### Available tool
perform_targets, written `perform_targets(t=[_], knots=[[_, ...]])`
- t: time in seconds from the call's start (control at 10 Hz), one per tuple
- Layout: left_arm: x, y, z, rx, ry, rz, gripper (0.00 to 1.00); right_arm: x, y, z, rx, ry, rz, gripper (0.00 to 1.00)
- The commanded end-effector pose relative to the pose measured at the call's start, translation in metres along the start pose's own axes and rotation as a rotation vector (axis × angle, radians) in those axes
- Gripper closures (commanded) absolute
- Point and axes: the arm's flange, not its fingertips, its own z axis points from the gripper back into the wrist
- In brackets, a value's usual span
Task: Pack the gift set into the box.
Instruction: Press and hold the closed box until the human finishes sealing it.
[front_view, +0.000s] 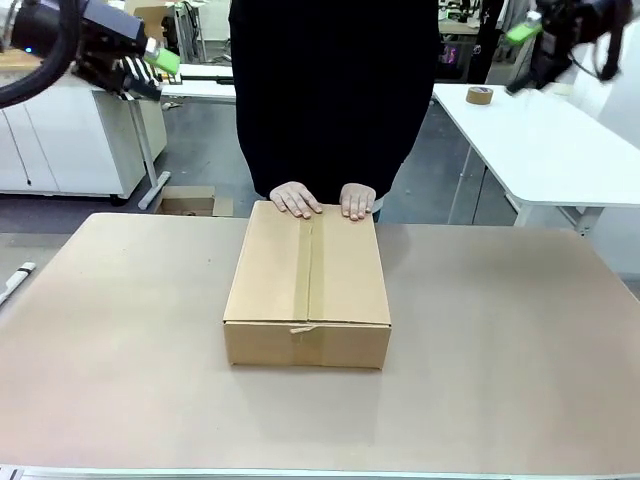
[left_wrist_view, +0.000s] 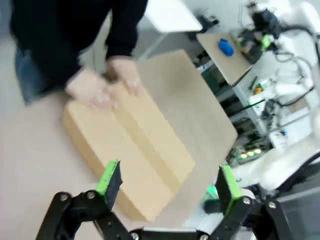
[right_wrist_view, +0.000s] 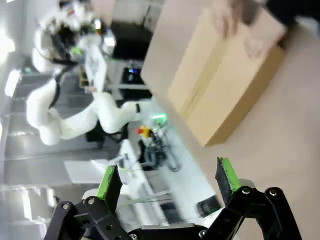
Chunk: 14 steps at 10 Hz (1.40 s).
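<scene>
The box (front_view: 307, 290) sits at the middle of the table (front_view: 120, 350), its flaps folded flat and a strip of tan tape (front_view: 304, 262) running along the top seam. At the box's far edge the person presses one hand (front_view: 296, 199) and the other hand (front_view: 357, 201) down on the lid. Above and beyond the box to its left hangs the left gripper (left_wrist_view: 167, 182), fingers spread wide with nothing between them. The right gripper (right_wrist_view: 167, 180) is raised the same way off to the box's right, also spread and empty.

With the lid shut, any gift set inside is hidden. Packing looks finished or nearly so, and what may remain is sealing or moving the box away.
</scene>
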Motion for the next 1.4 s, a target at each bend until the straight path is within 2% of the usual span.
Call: perform_targets(t=[0.0,0.1,0.2,0.3,0.4,0.5,0.6,0.7,0.9,1.0,1.1,1.2,1.3], knots=[[-0.022,0.01,-0.012,-0.131,-0.269,-0.31,0.0,-0.03,0.016,-0.041,0.11,-0.036,1.057,0.0],[-0.027,0.009,-0.011,-0.183,-0.254,-0.358,0.0,-0.043,0.029,-0.054,0.269,-0.057,1.247,0.0],[-0.031,0.009,-0.01,-0.213,-0.23,-0.342,0.0,-0.061,0.041,-0.069,0.426,-0.049,1.365,0.0],[-0.036,0.011,-0.007,-0.3,-0.207,-0.31,0.0,-0.073,0.041,-0.074,0.535,-0.137,1.411,0.0],[-0.04,0.016,-0.005,-0.33,-0.207,-0.281,0.0,-0.078,0.029,-0.084,0.331,-0.385,1.204,0.0],[-0.043,0.02,-0.005,-0.389,-0.184,-0.241,0.0,-0.084,0.009,-0.096,-0.267,-0.632,0.871,0.0],[-0.044,0.024,-0.008,-0.426,-0.164,-0.177,0.0,-0.075,0.004,-0.107,-0.447,-0.593,0.874,0.0],[-0.043,0.009,-0.009,-0.335,-0.211,-0.293,0.0,-0.068,0.028,-0.069,-0.003,-0.263,0.794,0.0],[-0.043,0.009,-0.009,-0.335,-0.211,-0.293,0.0,-0.068,0.028,-0.069,-0.003,-0.263,0.794,0.0],[-0.043,0.009,-0.009,-0.335,-0.211,-0.293,0.0,-0.079,0.009,-0.081,-0.083,-0.355,0.8,0.0],[-0.043,0.009,-0.009,-0.335,-0.211,-0.293,0.0,-0.077,0.019,-0.08,-0.043,-0.317,0.806,0.0],[-0.044,0.012,-0.008,-0.346,-0.187,-0.278,0.0,-0.063,0.027,-0.106,-0.053,-0.373,0.973,0.0],[-0.043,0.016,-0.025,-0.356,-0.166,-0.465,0.0,-0.051,0.032,-0.135,-0.113,-0.557,1.096,0.0]])
